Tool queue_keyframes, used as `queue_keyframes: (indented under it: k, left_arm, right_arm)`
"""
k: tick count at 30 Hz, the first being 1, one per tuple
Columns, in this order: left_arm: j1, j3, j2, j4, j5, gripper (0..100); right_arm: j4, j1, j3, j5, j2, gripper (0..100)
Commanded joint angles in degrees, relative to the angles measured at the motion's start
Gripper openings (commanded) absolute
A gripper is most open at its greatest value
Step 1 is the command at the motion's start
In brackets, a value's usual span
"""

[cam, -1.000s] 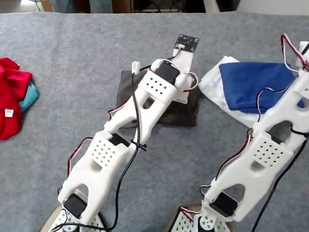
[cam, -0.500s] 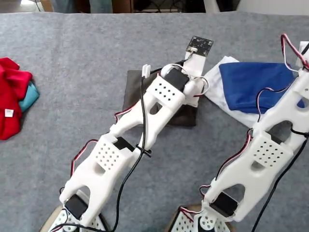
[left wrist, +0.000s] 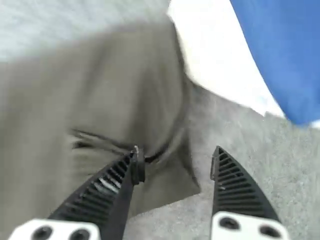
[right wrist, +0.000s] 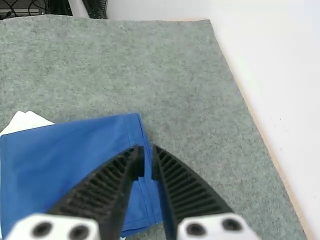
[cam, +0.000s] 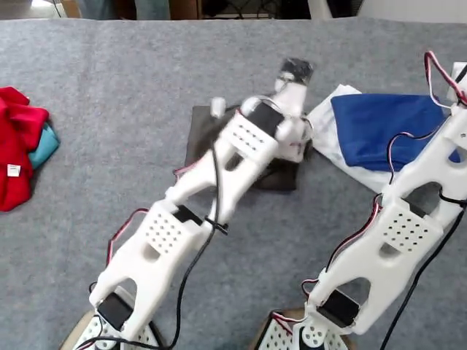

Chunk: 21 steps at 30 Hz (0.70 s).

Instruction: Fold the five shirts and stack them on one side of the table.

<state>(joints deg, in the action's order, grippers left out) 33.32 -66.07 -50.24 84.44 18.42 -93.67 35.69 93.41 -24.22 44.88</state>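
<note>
A folded dark brown shirt (cam: 201, 135) lies mid-table under my left arm (cam: 252, 135). In the left wrist view my left gripper (left wrist: 175, 167) is open, low over the brown shirt's (left wrist: 90, 110) corner, one finger above the cloth and the other above the grey mat. A folded blue shirt (cam: 383, 127) rests on a folded white shirt (cam: 325, 131) at the right. My right gripper (right wrist: 147, 155) is shut and empty, hovering over the blue shirt's (right wrist: 65, 155) edge. A crumpled red shirt (cam: 16, 146) and a teal shirt (cam: 45, 146) lie at the far left.
A grey mat (cam: 109, 87) covers the table. The mat's right edge (right wrist: 250, 120) borders a pale floor or wall. The brown shirt's corner lies close to the white shirt (left wrist: 215, 55). Both arm bases (cam: 306, 332) stand at the near edge.
My left arm has swung right and farther out over the brown shirt, and its wrist is turning now. The right arm has not moved.
</note>
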Motion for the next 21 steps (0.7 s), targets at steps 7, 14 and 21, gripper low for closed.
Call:
queue_keyframes:
  k: [7,14,21]
  left_arm:
    - [-27.91,-11.65,2.90,12.84,0.62,3]
    - [-36.18,-9.45,-13.19,6.15,1.49,3]
    - [-38.11,-19.65,-20.31,7.74,1.49,3]
  right_arm:
    - [-2.64,-20.22,-4.26,0.53,1.63,4.3]
    - [-1.14,-37.27,-19.74,0.53,6.55,4.3]
    - [-4.57,-45.45,-26.24,0.35,12.79,4.3]
